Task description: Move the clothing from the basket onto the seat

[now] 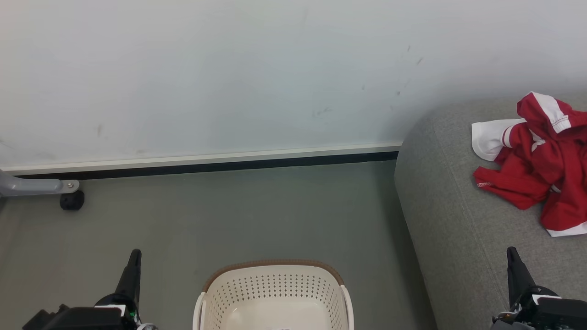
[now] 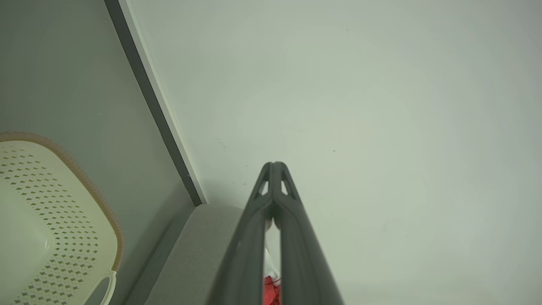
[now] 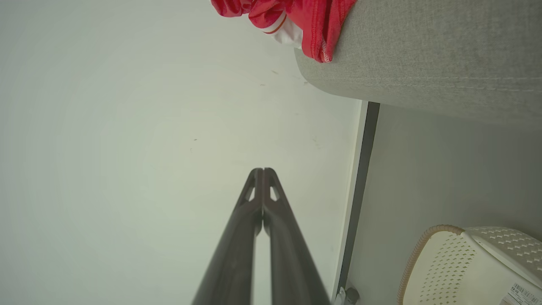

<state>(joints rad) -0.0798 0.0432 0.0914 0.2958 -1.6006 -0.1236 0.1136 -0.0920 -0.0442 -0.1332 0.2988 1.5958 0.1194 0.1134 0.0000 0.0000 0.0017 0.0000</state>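
The red and white clothing [image 1: 541, 165] lies crumpled on the grey seat [image 1: 458, 229] at the right of the head view. Its hem [image 3: 313, 25] lies on top of the seat in the right wrist view. The cream basket [image 1: 274, 293] with a brown rim stands on the floor at bottom centre, and the part of its inside that shows holds no garment. My left gripper [image 1: 134, 259] is shut at lower left, left of the basket, fingertips together [image 2: 274, 166]. My right gripper [image 1: 512, 256] is shut at lower right over the seat's front, holding nothing [image 3: 263, 171].
A pale wall [image 1: 229, 73] with a white and dark skirting strip [image 1: 206, 162] runs behind the grey floor [image 1: 229, 215]. At the far left a grey metal leg with a black caster [image 1: 71, 200] stands by the wall.
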